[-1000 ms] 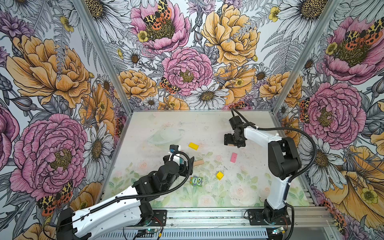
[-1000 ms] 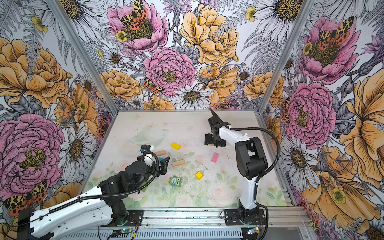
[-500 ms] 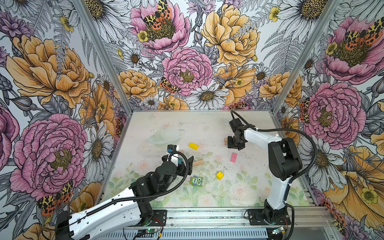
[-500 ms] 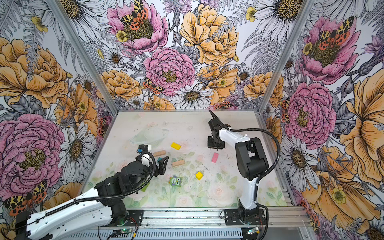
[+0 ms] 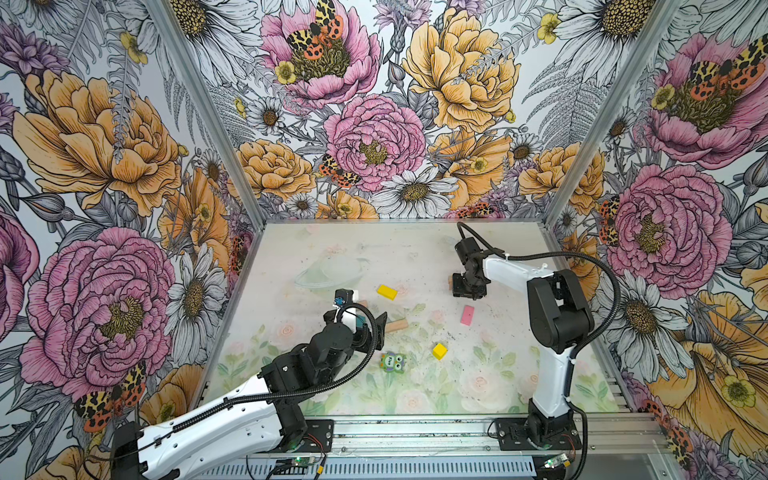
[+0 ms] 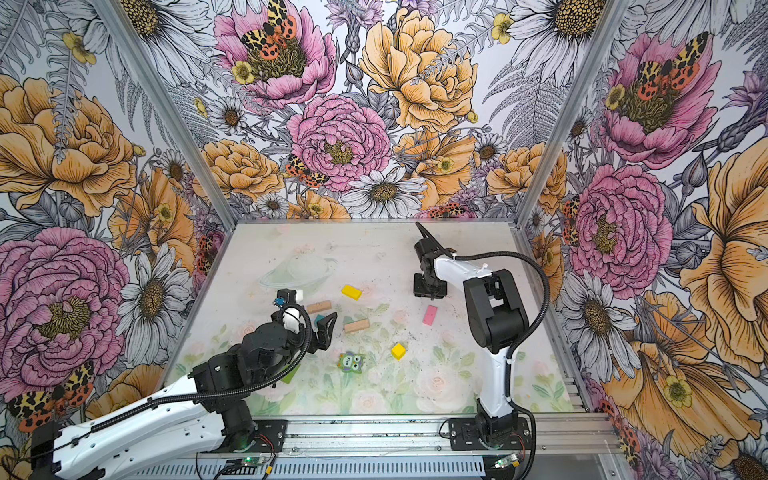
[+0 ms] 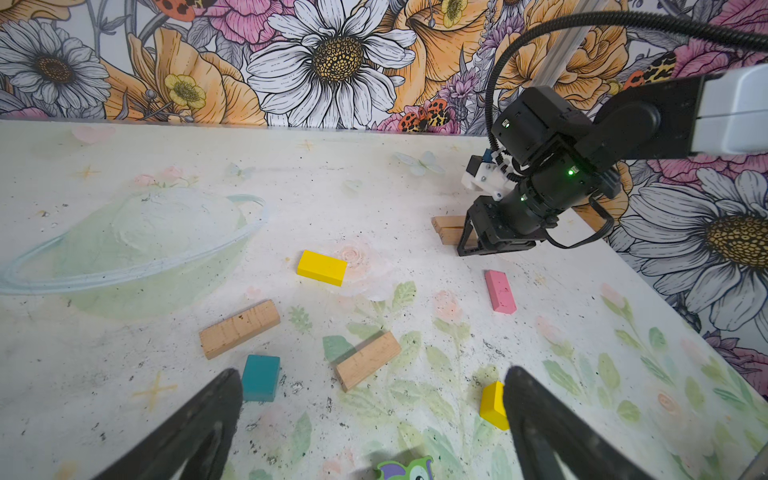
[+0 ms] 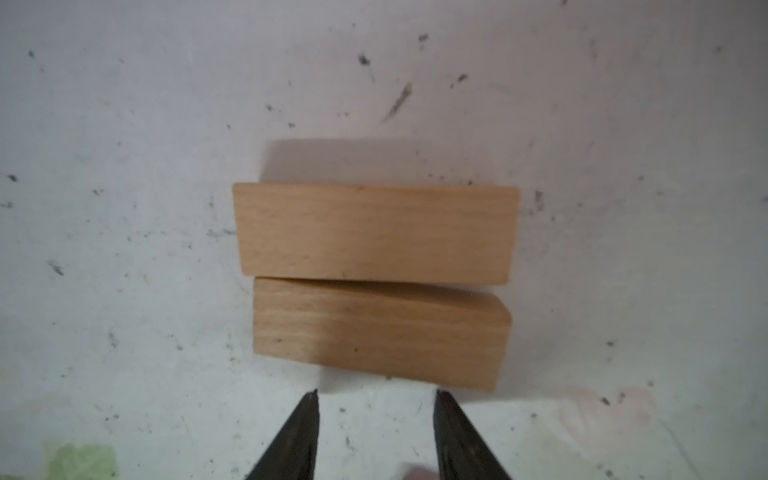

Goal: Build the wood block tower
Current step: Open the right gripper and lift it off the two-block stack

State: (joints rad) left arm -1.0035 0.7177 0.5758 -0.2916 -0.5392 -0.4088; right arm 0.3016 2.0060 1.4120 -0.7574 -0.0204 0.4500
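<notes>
Two tan bars (image 8: 376, 232) (image 8: 380, 332) lie flat side by side, touching, with nothing stacked on them. My right gripper (image 8: 376, 399) hangs just beside them, its jaws narrowly apart and empty; in a top view it (image 5: 467, 291) covers most of them. My left gripper (image 7: 372, 399) hovers wide open over the mat, empty. Around it lie a teal block (image 7: 260, 377), two more tan bars (image 7: 240, 328) (image 7: 368, 360), a yellow cube (image 7: 492, 405) and the owl block (image 7: 405, 469). A yellow bar (image 5: 386, 292) and pink block (image 5: 467, 314) lie between the arms.
A lime-green piece (image 6: 289, 376) peeks out from under the left arm. The floral walls close in the mat at the back and both sides, and the right-hand pair of bars sits right of the mat's middle.
The right gripper's jaws have narrowed and it has dropped slightly toward the paired tan bars. The left arm has drawn back a little, still wide open.
</notes>
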